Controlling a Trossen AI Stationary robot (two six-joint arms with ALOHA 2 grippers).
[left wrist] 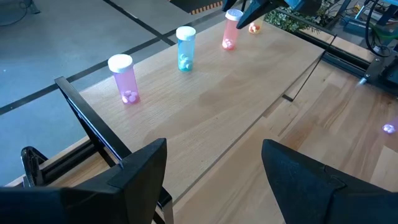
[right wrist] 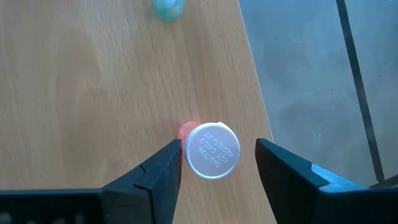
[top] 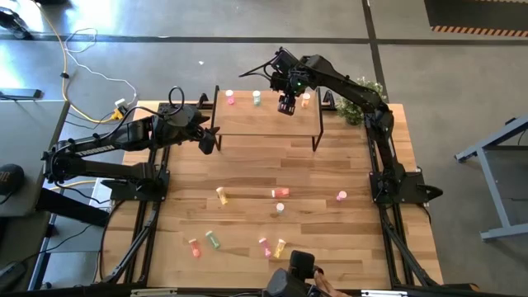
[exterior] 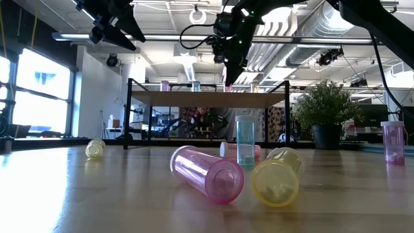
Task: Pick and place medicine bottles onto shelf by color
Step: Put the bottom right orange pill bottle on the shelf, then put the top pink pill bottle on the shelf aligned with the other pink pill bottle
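Note:
The shelf [top: 268, 124] stands at the table's far middle. On it stand a pink bottle [left wrist: 124, 78], a teal bottle [left wrist: 185, 48] and a red-orange bottle [right wrist: 212, 150] with a white cap. My right gripper [top: 286, 105] hangs over the shelf, pointing down and open, with its fingers on either side of the red-orange bottle's cap. A gap shows on one side. My left gripper [left wrist: 214, 180] is open and empty at the shelf's left end [top: 206, 140]. Several bottles lie or stand on the near half of the table, among them a yellow one [top: 221, 195] and a pink one [top: 341, 195].
Another orange bottle [top: 305, 100] stands on the shelf to the right of my right gripper. A potted plant [top: 356, 103] stands at the table's far right corner. In the low view a pink bottle [exterior: 207, 173] and a yellow bottle [exterior: 278, 178] lie close to the camera.

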